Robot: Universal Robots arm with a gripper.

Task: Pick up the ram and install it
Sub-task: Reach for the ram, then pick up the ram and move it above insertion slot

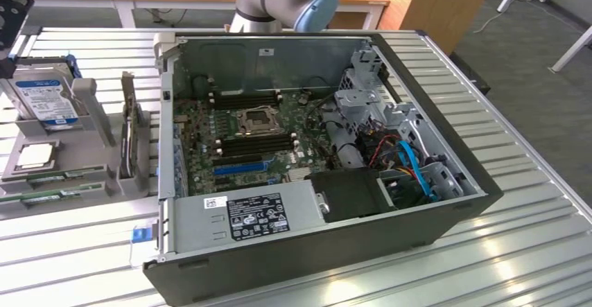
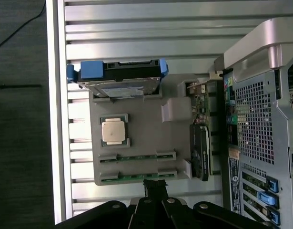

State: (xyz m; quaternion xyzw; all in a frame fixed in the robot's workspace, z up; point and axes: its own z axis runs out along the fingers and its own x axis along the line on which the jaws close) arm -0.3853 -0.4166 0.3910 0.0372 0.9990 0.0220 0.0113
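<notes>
Two ram sticks stand on their long edges in slots of a grey parts tray (image 2: pixel 146 119). Each is a thin green board. One ram stick (image 2: pixel 136 177) lies just ahead of my gripper (image 2: pixel 156 188); the other ram stick (image 2: pixel 136 157) lies one slot further on. My gripper hovers above the tray's edge, shut and holding nothing. In the exterior view the sticks (image 1: pixel 41 197) (image 1: pixel 51 176) sit at the near end of the tray (image 1: pixel 93 158), on the exterior view's left of the open computer case (image 1: pixel 277 251). Black memory slots (image 1: pixel 242 99) (image 1: pixel 254 143) flank the CPU socket on the motherboard.
The tray also carries a hard drive (image 2: pixel 120 78) in a blue bracket, a CPU chip (image 2: pixel 113 131) and an upright expansion card (image 2: pixel 201 143). The case's metal wall (image 2: pixel 260 119) stands close beside the tray. The slatted table's edge (image 2: pixel 55 119) runs along the tray's other side.
</notes>
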